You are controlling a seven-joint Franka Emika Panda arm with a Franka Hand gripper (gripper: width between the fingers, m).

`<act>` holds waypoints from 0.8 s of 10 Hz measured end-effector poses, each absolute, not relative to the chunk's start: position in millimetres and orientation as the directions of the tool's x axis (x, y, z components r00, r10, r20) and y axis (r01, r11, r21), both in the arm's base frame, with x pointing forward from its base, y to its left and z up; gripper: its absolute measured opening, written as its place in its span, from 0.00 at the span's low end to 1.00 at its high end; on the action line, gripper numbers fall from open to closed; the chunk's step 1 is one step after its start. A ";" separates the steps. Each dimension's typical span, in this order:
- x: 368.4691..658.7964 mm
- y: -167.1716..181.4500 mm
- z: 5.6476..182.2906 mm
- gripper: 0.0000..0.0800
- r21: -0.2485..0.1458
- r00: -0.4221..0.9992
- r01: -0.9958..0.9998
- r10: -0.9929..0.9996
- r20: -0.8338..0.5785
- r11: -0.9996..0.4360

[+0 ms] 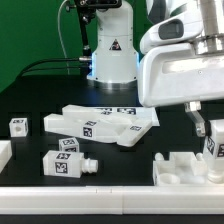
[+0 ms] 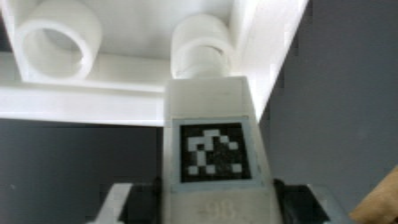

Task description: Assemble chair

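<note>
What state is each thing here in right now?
gripper: shut on the leg.
leg: held upright over the holed block; seated or not, cannot tell.
holed block: lying on the table, not gripped.
slabs: lying flat, overlapping, untouched.
cube: loose on the table.
pegged block: loose on the table.

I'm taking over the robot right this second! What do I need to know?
End effector: shut on a tagged white block.
Where: the block hangs by the white base piece at the exterior view's right, close to its round openings; I cannot tell if they touch. Flat slabs lie piled mid-table, small tagged pieces at the exterior view's left.
Done: one block picked up.
Left: seat it, then join everything else.
</note>
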State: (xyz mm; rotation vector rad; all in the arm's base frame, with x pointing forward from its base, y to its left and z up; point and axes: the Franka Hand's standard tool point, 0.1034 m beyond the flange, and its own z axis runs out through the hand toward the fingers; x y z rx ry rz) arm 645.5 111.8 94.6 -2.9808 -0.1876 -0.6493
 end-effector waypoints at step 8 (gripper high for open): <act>641.3 114.4 84.8 0.36 -0.045 0.885 0.140 0.104 0.455 -0.989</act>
